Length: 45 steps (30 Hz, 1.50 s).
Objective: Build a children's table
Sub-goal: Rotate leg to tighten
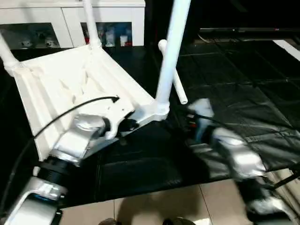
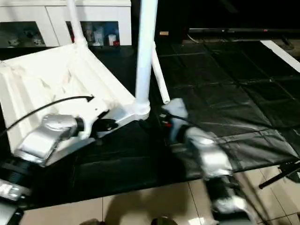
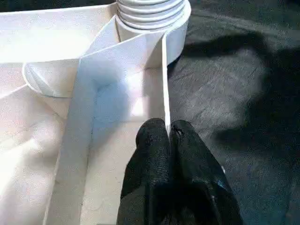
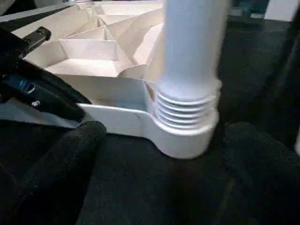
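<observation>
Black table mat (image 1: pixel 243 98) with upturned white table top (image 1: pixel 70 89) and one loose leg (image 1: pixel 174 79).

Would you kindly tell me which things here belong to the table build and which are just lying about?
Part of the job:
- table top, upside down, its rim pinched by the left pincer
- leg standing in the near corner socket
- two legs at the far corners
- loose leg on the black mat
- right pincer, open near the socket

Just lying about:
- white cabinet
- black mat
</observation>
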### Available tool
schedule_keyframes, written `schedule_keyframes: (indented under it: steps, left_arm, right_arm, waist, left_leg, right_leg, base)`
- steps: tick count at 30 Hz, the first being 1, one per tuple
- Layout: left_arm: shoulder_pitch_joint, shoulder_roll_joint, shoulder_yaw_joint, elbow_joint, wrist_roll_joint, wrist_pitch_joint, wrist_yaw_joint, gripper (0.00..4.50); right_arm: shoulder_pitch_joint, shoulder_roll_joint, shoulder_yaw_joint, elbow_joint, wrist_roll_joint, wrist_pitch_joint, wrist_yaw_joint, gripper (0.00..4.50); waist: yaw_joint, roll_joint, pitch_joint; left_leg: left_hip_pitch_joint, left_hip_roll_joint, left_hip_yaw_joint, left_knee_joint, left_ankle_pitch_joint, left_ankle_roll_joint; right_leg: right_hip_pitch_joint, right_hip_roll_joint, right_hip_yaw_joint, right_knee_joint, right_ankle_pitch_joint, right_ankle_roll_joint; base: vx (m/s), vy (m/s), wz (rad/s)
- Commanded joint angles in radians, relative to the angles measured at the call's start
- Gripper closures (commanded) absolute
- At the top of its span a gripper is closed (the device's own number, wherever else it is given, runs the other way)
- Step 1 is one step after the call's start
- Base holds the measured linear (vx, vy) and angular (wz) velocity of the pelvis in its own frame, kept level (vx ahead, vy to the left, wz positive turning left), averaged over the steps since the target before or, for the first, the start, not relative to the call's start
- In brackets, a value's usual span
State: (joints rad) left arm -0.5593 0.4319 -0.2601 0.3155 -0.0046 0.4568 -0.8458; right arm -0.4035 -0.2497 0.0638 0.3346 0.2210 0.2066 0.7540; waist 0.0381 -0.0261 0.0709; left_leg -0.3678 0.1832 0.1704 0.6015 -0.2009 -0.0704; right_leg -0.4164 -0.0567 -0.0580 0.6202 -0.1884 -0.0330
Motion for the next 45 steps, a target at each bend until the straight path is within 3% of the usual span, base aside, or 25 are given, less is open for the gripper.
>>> schedule_keyframes:
  steps: [1,4,5,6,7,8,10,11,12,13,22,33,41,44,45]
  left_arm:
    - [-0.025,0.017,-0.006,0.01,0.0,-0.082,-0.045,4.5]
    - [-0.027,0.018,-0.008,0.031,-0.004,-0.114,-0.061,4.5]
    - [-0.021,0.026,-0.021,0.079,-0.005,-0.222,-0.116,4.5]
    - [-0.021,0.026,-0.021,0.079,-0.005,-0.222,-0.116,4.5]
    - [-0.021,0.027,-0.024,0.083,-0.004,-0.23,-0.12,4.5]
    - [-0.018,0.041,-0.045,0.111,0.009,-0.293,-0.158,4.5]
    - [-0.018,0.041,-0.045,0.111,0.009,-0.293,-0.158,4.5]
    - [-0.017,0.047,-0.054,0.112,0.01,-0.309,-0.176,4.5]
    - [-0.017,0.047,-0.054,0.112,0.01,-0.309,-0.176,4.5]
    - [-0.009,0.054,-0.063,0.091,-0.009,-0.335,-0.233,4.5]
    - [0.018,0.088,-0.113,0.106,-0.016,-0.495,-0.389,4.5]
    - [0.024,0.101,-0.133,0.095,-0.015,-0.538,-0.478,4.5]
    - [0.027,0.1,-0.139,0.091,-0.012,-0.555,-0.504,4.5]
    - [0.027,0.101,-0.14,0.092,-0.01,-0.557,-0.505,4.5]
    - [0.027,0.102,-0.142,0.093,-0.007,-0.559,-0.509,4.5]
  right_arm:
    - [0.026,-0.034,-0.019,-0.079,0.033,0.029,0.048,0.05]
    - [0.038,-0.051,-0.021,-0.107,0.041,0.038,0.065,0.05]
    - [0.054,-0.087,-0.019,-0.139,0.043,0.037,0.104,0.05]
    - [0.054,-0.087,-0.019,-0.139,0.043,0.037,0.104,0.05]
    - [0.055,-0.091,-0.018,-0.141,0.043,0.036,0.108,0.05]
    - [0.067,-0.123,-0.015,-0.168,0.047,0.037,0.142,0.05]
    - [0.067,-0.123,-0.015,-0.168,0.047,0.037,0.142,0.05]
    - [0.072,-0.14,-0.017,-0.181,0.059,0.049,0.162,0.05]
    - [0.072,-0.14,-0.017,-0.181,0.059,0.049,0.162,0.05]
    - [0.081,-0.178,-0.013,-0.199,0.074,0.074,0.199,0.05]
    - [0.076,-0.229,0.032,-0.161,0.048,0.025,0.308,0.05]
    - [0.041,-0.251,0.095,-0.088,0.05,0.011,0.454,0.05]
    - [0.007,-0.243,0.107,-0.01,0.045,-0.019,0.498,0.79]
    - [0.003,-0.241,0.108,-0.002,0.045,-0.022,0.504,0.84]
    - [-0.001,-0.238,0.11,0.005,0.046,-0.025,0.512,1.19]
  waist:
    - [0.007,0.017,-0.081]
    - [0.008,0.016,-0.08]
    - [0.011,0.028,-0.082]
    - [0.011,0.023,-0.08]
    - [0.012,0.019,-0.083]
    - [0.015,0.024,-0.083]
    - [0.02,0.023,-0.083]
    - [0.025,0.029,-0.083]
    - [0.025,0.027,-0.083]
    - [0.03,0.036,-0.082]
    - [0.053,0.027,-0.085]
    - [0.058,0.023,-0.084]
    - [0.057,0.019,-0.085]
    - [0.058,0.019,-0.086]
    - [0.058,0.018,-0.086]
  left_leg:
    - [0.007,0.043,-0.01,-0.06,-0.043,0.101]
    - [0.007,0.042,-0.01,-0.06,-0.056,0.093]
    - [0.008,0.043,-0.012,-0.059,-0.062,0.084]
    - [0.007,0.039,-0.01,-0.059,-0.069,0.091]
    - [0.008,0.042,-0.012,-0.061,-0.072,0.083]
    - [0.009,0.041,-0.011,-0.059,-0.075,0.083]
    - [0.011,0.043,-0.01,-0.059,-0.074,0.085]
    - [0.015,0.045,-0.009,-0.06,-0.089,0.079]
    - [0.015,0.046,-0.008,-0.06,-0.094,0.076]
    - [0.015,0.047,-0.01,-0.061,-0.097,0.069]
    - [0.013,0.05,-0.008,-0.061,-0.088,0.061]
    - [0.011,0.052,-0.007,-0.059,-0.1,0.059]
    - [0.01,0.05,-0.006,-0.057,-0.094,0.058]
    - [0.01,0.051,-0.006,-0.057,-0.083,0.062]
    - [0.01,0.051,-0.006,-0.056,-0.081,0.064]
  right_leg:
    - [0.079,-0.078,0.053,-0.053,0.055,-0.273]
    - [0.078,-0.077,0.052,-0.056,0.031,-0.268]
    - [0.077,-0.08,0.053,-0.055,0.019,-0.268]
    - [0.076,-0.076,0.051,-0.065,0.006,-0.258]
    - [0.08,-0.078,0.052,-0.058,0.014,-0.257]
    - [0.078,-0.077,0.052,-0.058,0.012,-0.255]
    - [0.077,-0.078,0.053,-0.058,0.017,-0.254]
    - [0.073,-0.078,0.05,-0.06,0.005,-0.261]
    - [0.074,-0.078,0.05,-0.059,0.002,-0.261]
    - [0.073,-0.079,0.049,-0.058,-0.001,-0.262]
    - [0.076,-0.082,0.046,-0.055,0.0,-0.252]
    - [0.075,-0.085,0.045,-0.056,-0.053,-0.246]
    - [0.076,-0.083,0.044,-0.055,-0.067,-0.244]
    - [0.075,-0.083,0.044,-0.052,-0.056,-0.243]
    - [0.075,-0.083,0.044,-0.052,-0.052,-0.244]
  base:
    - [0.0,0.0,0.0]
    - [0.0,0.0,0.0]
    - [0.0,0.0,0.0]
    - [0.0,0.0,0.0]
    - [0.0,0.0,0.0]
    - [0.0,0.0,0.0]
    - [0.0,0.0,0.0]
    - [0.0,0.0,0.0]
    - [0.0,0.0,0.0]
    - [0.0,0.0,0.0]
    - [0.0,0.0,0.0]
    - [0.0,0.0,0.0]
    - [0.0,0.0,0.0]
    - [0.0,0.0,0.0]
    - [0.0,0.0,0.0]
